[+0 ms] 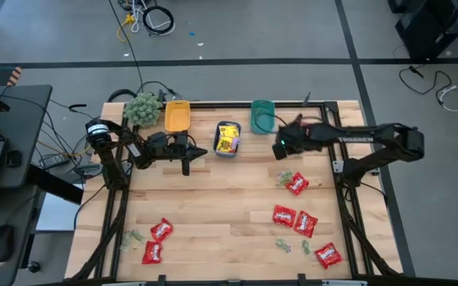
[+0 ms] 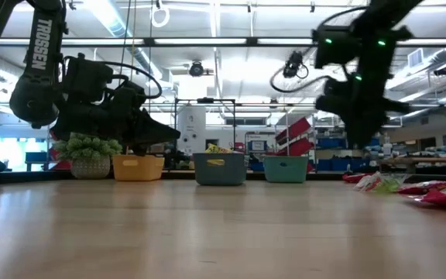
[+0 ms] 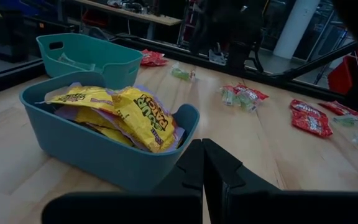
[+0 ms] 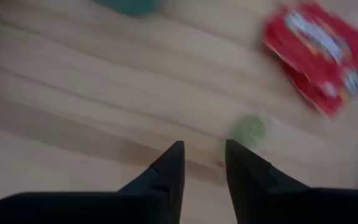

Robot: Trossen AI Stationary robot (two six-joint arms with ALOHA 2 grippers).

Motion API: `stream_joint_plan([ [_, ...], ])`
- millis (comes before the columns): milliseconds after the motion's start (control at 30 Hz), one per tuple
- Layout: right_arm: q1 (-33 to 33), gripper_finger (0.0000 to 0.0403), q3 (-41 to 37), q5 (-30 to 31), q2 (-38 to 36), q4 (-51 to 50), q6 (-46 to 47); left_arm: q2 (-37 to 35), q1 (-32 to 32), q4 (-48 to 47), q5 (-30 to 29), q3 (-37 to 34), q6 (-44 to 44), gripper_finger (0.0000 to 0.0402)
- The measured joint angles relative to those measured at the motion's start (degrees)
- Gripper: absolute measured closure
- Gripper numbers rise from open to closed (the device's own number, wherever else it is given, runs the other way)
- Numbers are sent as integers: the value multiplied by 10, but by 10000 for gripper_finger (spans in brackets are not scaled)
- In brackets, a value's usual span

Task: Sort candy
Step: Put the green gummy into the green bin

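red candy [image 1: 296, 184] near the right claw [image 4: 202, 163], seemingly parted and empty; left claw [image 3: 202, 163] pressed together

Dark arms [image 1: 388, 139], white TROSSEN lettering

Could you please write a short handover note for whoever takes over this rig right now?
Left pincer: shut, empty, beside the blue bin.
Right pincer: fingers apart, nothing between them, above the table near the teal bin.
Done: yellow packets are in the blue bin.
Left: red packets and small green candies lie loose on the table's right side, with more red ones at front left. The orange bin looks empty.
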Motion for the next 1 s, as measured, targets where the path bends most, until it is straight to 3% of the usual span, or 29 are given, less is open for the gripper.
stream_joint_plan([
  [167, 13, 273, -74, 20, -23, 23, 77, 0, 0, 0, 0, 0, 0, 401],
  [533, -18, 257, -152, 22, 9, 151, 81, 0, 0, -3, 0, 0, 0, 401],
  [667, -21, 286, -158, 29, 23, 165, 76, 0, 0, -3, 0, 0, 0, 401],
  [833, -15, 380, -150, 37, 19, 184, 40, 0, 0, -2, -4, 0, -1, 401],
  [1000, -10, 382, -84, 37, 12, 187, -12, -5, 0, 0, 11, 0, -11, 401],
])
